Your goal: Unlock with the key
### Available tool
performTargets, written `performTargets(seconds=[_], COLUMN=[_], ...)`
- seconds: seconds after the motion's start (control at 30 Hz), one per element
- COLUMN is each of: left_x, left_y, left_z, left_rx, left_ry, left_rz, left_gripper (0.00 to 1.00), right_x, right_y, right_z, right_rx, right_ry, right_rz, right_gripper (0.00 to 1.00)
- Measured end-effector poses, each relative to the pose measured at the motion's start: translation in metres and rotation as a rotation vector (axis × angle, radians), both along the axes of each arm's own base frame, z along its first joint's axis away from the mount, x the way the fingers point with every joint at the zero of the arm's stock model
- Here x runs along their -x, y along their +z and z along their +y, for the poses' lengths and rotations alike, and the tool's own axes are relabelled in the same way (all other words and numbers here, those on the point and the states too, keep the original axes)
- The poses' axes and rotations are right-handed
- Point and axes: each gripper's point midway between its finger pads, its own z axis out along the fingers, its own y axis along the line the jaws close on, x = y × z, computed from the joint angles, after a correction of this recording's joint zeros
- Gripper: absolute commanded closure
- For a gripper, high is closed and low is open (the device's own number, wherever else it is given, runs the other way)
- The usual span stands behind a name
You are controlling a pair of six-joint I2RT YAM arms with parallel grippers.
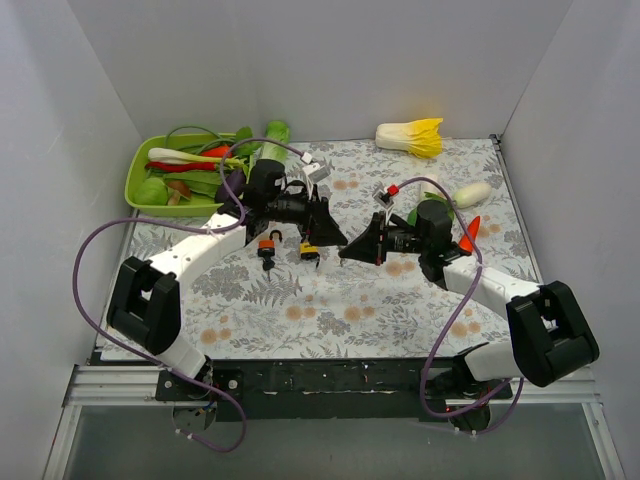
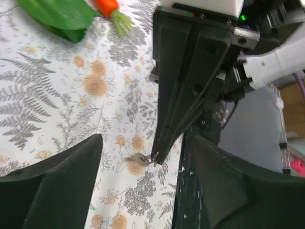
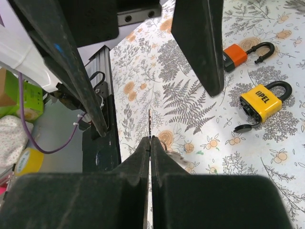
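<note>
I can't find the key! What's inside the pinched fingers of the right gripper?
The right gripper is shut on the key, and its silver end sticks out past the tips. The part squeezed between the fingers is hidden.

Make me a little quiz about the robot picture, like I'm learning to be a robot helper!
1. True or false: the right claw is pinched shut on the key.
2. Which padlocks are there? A: an orange padlock and a yellow padlock. B: two blue ones. C: one silver one.
3. Fill the gap: the claw with its fingers spread wide apart is the ____ one.

Key: 1 true. 2 A. 3 left; the left claw is open and holds nothing.
</note>
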Motion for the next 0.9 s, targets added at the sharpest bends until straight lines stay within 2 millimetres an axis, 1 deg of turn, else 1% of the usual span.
performTargets(seconds=[0.03, 0.2, 0.3, 0.33, 0.37, 0.4, 0.5, 0.6, 0.7, 0.8, 0.9], left_x=[-0.003, -0.026, -0.047, -0.055, -0.067, -0.075, -0.097, -0.101, -0.095, -0.090, -0.083], left_y=[0.001, 0.018, 0.027, 0.027, 0.024, 0.019, -0.007, -0.040, -0.077, -0.105, -0.126], left_z=[0.001, 0.014, 0.029, 0.034, 0.046, 0.053, 0.080, 0.090, 0.087, 0.077, 0.071], left_rx=[-0.004, 0.007, 0.035, 0.039, 0.039, 0.034, -0.013, -0.101, -0.248, -0.391, -0.494], left_ry=[0.027, 0.263, 0.421, 0.468, 0.543, 0.593, 0.771, 0.885, 0.959, 0.988, 0.992], left_rz=[-0.014, -0.098, -0.076, -0.051, -0.009, 0.023, 0.153, 0.267, 0.332, 0.353, 0.367], left_gripper=[0.02, 0.02, 0.02, 0.02, 0.02, 0.02, 0.09, 0.09, 0.09, 0.10, 0.10], right_x=[0.000, -0.007, -0.010, -0.011, -0.012, -0.013, -0.017, -0.021, -0.022, -0.023, -0.021], right_y=[-0.001, -0.007, -0.006, -0.005, -0.004, -0.002, 0.001, 0.001, -0.004, -0.007, -0.003], right_z=[0.000, -0.003, -0.009, -0.011, -0.014, -0.016, -0.022, -0.030, -0.037, -0.043, -0.046], right_rx=[0.003, 0.017, 0.017, 0.017, 0.022, 0.026, 0.050, 0.088, 0.135, 0.164, 0.169], right_ry=[-0.006, -0.062, -0.100, -0.113, -0.128, -0.141, -0.189, -0.236, -0.275, -0.298, -0.309], right_rz=[0.004, 0.010, 0.000, -0.008, -0.014, -0.028, -0.072, -0.113, -0.129, -0.140, -0.162], right_gripper=[0.99, 0.99, 0.99, 0.99, 0.99, 0.99, 0.99, 0.99, 0.99, 0.99, 0.99])
